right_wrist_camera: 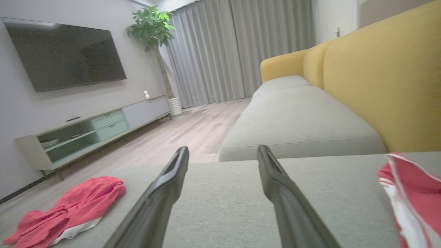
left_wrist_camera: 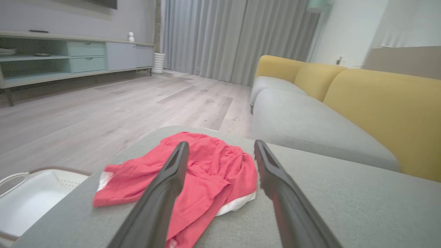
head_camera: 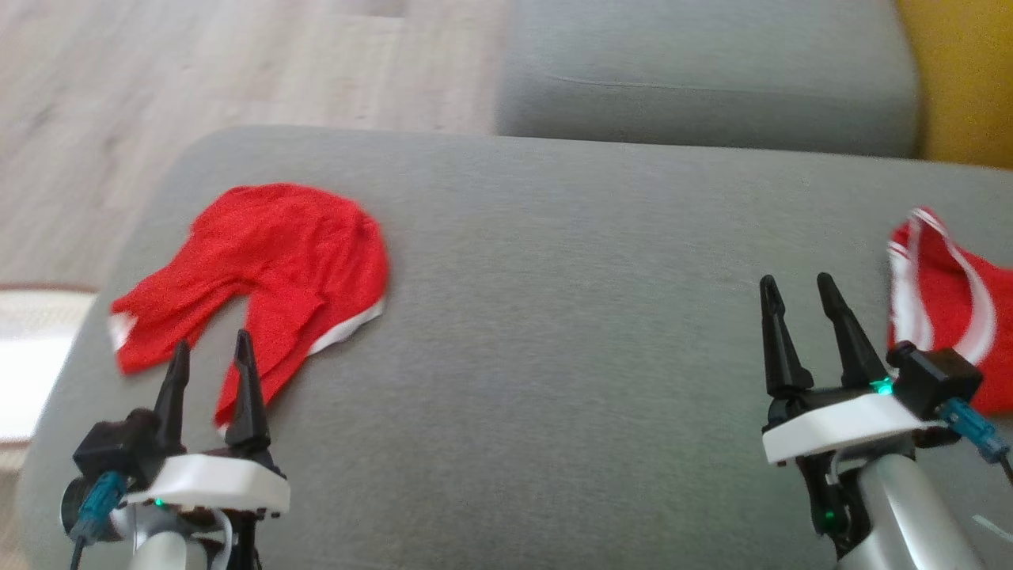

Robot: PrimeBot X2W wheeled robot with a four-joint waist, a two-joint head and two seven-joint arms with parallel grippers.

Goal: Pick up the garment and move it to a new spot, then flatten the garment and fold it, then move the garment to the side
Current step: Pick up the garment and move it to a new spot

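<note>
Head view: a crumpled red garment (head_camera: 261,269) is lying on the left part of a wide grey cushion (head_camera: 570,332), close to its left edge, with white trim peeking out along its near hem. The left gripper (head_camera: 212,340) is hovering at the garment's near edge, its two dark fingers standing apart and gripping nothing; whether the tips are touching the cloth cannot be told. Over on the right, the right gripper (head_camera: 795,279) is likewise spreading its fingers wide and empty above bare cushion, just left of a second red piece with white stripes (head_camera: 942,309) that is lying at the cushion's right edge. Beyond the cushion, a grey sofa seat (head_camera: 712,71) is running along a yellow backrest (head_camera: 961,79), while pale wood flooring (head_camera: 237,63) is stretching away on the far left. A white basket (left_wrist_camera: 31,196) is sitting on the floor beside the cushion's left edge.
</note>
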